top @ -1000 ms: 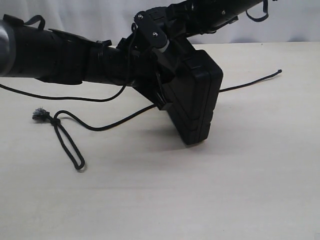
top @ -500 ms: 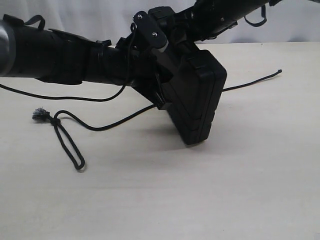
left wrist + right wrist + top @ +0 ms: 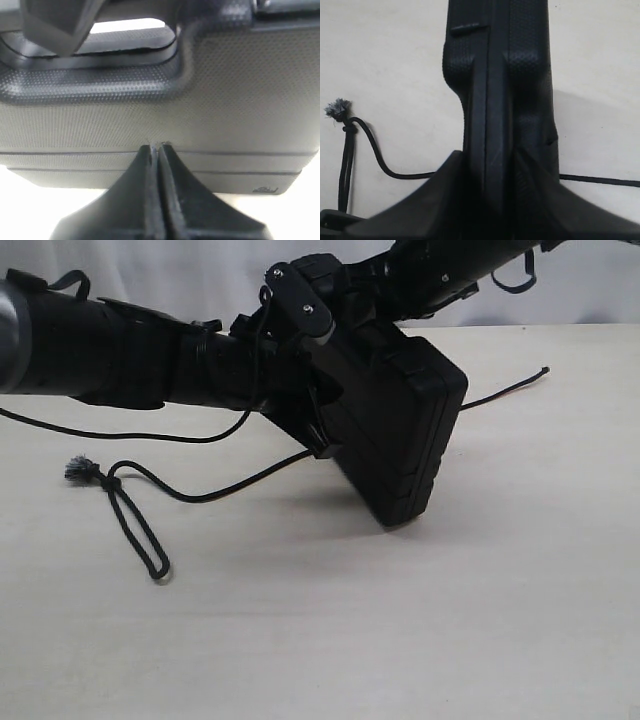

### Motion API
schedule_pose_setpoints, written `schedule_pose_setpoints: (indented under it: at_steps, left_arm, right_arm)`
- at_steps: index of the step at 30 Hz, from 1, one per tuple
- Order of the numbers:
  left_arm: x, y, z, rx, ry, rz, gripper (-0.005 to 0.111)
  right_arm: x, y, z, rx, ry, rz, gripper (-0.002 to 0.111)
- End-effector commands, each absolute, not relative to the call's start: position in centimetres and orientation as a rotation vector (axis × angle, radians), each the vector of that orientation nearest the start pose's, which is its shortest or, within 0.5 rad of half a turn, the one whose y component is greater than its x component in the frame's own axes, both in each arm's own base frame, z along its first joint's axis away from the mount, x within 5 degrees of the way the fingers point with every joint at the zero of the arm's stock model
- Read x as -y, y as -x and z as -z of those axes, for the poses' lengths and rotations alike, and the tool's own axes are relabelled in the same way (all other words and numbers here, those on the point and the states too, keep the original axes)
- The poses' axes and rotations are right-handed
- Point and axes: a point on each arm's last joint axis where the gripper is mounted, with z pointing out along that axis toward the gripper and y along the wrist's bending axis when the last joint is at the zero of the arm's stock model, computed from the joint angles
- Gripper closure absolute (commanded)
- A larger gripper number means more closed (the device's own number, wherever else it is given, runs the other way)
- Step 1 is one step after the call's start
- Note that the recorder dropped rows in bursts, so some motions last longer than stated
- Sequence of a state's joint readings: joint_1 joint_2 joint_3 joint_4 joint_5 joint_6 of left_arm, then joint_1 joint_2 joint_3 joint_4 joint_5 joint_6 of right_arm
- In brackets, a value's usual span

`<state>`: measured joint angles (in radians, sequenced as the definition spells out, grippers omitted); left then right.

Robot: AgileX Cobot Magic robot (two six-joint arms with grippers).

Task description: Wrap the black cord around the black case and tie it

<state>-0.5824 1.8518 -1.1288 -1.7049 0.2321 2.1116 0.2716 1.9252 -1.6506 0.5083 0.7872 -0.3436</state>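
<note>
One black case [image 3: 400, 440], one black cord [image 3: 195, 498], two arms, one bench [image 3: 400, 640].
The cord carries one frayed knot [image 3: 80, 469] and one narrow loop [image 3: 137, 527]; the left arm [image 3: 120, 350] and the right arm [image 3: 450, 265] make up the two arms.

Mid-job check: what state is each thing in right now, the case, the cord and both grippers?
black case: closed, tipped up on edge and tilted, no cord wrapped around it.
black cord: slack on the table, running past the case, untied.
right gripper: clamped on the case's handle.
left gripper: shut, tips at the case, holding nothing.
</note>
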Motion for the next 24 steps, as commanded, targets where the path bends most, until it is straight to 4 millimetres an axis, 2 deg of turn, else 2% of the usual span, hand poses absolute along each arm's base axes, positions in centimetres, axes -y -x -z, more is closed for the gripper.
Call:
schedule_pose_setpoints:
  at_steps: [1,4,7,10,13,20,24]
  left_arm:
    - [23.8,-32.5,-20.8,-1.821,-1.167,0.324,0.107]
    - [23.4,-32.3,-22.3,-1.798,-1.141,0.287,0.107]
    - [22.0,-31.8,-24.0,-1.778,-1.124,0.162,0.107]
    - [21.1,-31.5,-24.9,-1.785,-1.084,0.09,0.107]
    - [20.1,-31.0,-24.7,-1.814,-1.06,0.027,0.107]
    - [17.9,-30.9,-22.9,-1.922,-1.004,-0.192,0.107]
    - [16.3,-31.1,-22.6,-1.998,-0.889,-0.363,0.107]
  right_arm:
    - [-14.6,-41.3,-29.1,-2.423,0.359,-0.579,0.081]
    - [-14.6,-41.3,-29.1,-2.427,0.345,-0.584,0.081]
    - [-14.6,-41.2,-29.0,-2.436,0.361,-0.584,0.081]
    - [-14.6,-41.2,-29.0,-2.436,0.358,-0.59,0.081]
    - [-14.6,-41.2,-29.0,-2.436,0.358,-0.59,0.081]
    - [-14.6,-41.2,-29.0,-2.431,0.356,-0.588,0.081]
    - [-14.6,-41.2,-29.1,-2.427,0.353,-0.587,0.081]
